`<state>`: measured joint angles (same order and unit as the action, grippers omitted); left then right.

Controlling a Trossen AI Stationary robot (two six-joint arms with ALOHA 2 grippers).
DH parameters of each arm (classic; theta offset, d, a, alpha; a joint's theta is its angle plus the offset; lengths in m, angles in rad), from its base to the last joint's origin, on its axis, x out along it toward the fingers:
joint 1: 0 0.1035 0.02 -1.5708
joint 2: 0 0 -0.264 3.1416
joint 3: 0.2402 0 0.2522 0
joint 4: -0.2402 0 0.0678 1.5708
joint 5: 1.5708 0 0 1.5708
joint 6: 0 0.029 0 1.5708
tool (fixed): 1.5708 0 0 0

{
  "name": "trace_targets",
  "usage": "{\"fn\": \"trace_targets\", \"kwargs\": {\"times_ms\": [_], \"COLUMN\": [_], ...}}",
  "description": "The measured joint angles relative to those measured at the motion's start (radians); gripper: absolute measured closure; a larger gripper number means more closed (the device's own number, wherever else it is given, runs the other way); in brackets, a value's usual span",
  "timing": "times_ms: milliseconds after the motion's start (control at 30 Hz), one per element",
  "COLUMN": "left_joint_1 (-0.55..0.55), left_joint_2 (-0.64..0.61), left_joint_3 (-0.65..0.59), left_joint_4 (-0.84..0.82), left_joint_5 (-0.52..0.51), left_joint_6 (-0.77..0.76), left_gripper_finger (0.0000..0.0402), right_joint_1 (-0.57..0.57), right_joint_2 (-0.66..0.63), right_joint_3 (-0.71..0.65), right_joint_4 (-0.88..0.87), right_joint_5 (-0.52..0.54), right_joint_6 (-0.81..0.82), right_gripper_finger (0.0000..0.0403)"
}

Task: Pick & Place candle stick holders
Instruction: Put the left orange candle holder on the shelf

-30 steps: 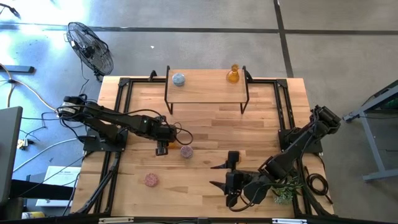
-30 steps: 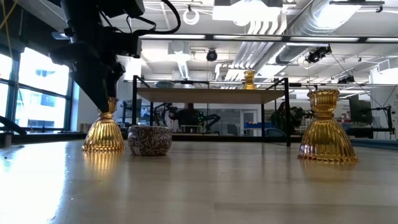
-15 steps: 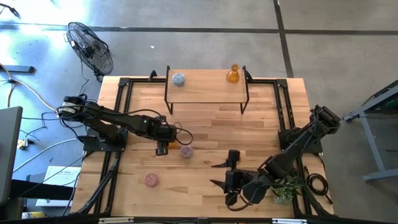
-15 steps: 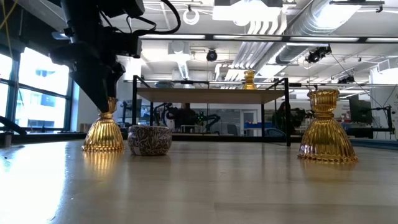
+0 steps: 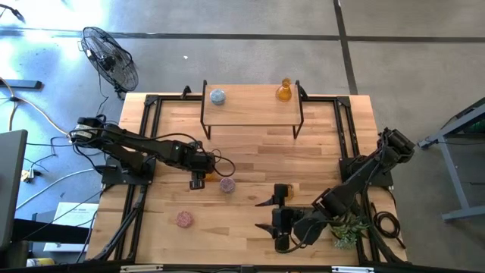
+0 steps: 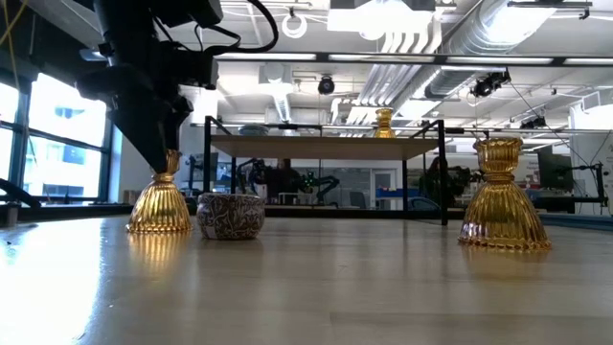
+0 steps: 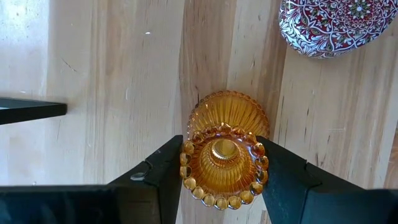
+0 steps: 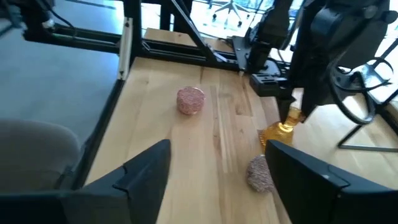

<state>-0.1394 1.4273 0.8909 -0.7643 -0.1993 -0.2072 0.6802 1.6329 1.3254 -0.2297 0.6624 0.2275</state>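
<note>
My left gripper (image 5: 198,177) is shut on an amber flask-shaped candle stick holder (image 7: 227,127) standing on the table left of centre. A squat pink holder (image 5: 226,184) stands just to its right, and a second pink one (image 5: 183,219) is nearer the front. On the raised shelf stand a pale blue holder (image 5: 217,96) and an amber one (image 5: 284,90). A third amber holder (image 6: 503,196) stands on its wide base at the right of the low view. My right gripper (image 5: 267,214) is open and empty near the front, its fingers pointing toward the table's left. My left gripper pinches the amber holder's beaded top rim (image 7: 186,163) between its two fingers (image 7: 163,171), one on each side. The fingers come from above, pointing down. The holder stands upright, its flared base (image 6: 159,213) on the table.
A low wooden shelf on black legs (image 5: 250,114) stands at the table's far side. A green leafy plant (image 5: 350,230) lies at the front right by my right arm. Black frame rails (image 5: 148,121) run along the table's left and right sides.
</note>
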Motion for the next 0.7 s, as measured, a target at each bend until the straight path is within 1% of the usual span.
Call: {"fn": "trace_targets", "kwargs": {"times_ms": [200,300,467,533,600,700], "left_joint_1": [0.0,0.0,-0.012,-0.032,-0.056,-0.095], "left_joint_2": [0.0,0.0,-0.004,-0.002,-0.005,-0.005], "left_joint_3": [0.0,0.0,0.059,0.108,0.163,0.23], "left_joint_4": [0.0,-0.001,-0.083,-0.153,-0.187,-0.245], "left_joint_5": [0.0,0.002,0.022,0.036,0.03,-0.01], "left_joint_6": [0.0,0.0,-0.012,-0.018,-0.021,-0.033], "left_gripper_finger": [0.0238,0.0238,0.0238,0.0238,0.0238,0.0238], "right_joint_1": [-0.023,-0.026,-0.026,-0.026,-0.025,-0.018], "right_joint_2": [0.003,0.003,0.003,0.003,0.003,0.003], "right_joint_3": [0.0,0.0,0.0,0.0,0.0,0.0], "right_joint_4": [0.029,0.029,0.021,0.002,-0.039,-0.129], "right_joint_5": [-0.067,-0.035,0.095,0.18,0.28,0.407], "right_joint_6": [-0.026,-0.026,-0.006,0.054,0.112,0.197], "right_gripper_finger": [0.0071,0.0049,0.0041,0.0041,0.0041,0.0041]}}
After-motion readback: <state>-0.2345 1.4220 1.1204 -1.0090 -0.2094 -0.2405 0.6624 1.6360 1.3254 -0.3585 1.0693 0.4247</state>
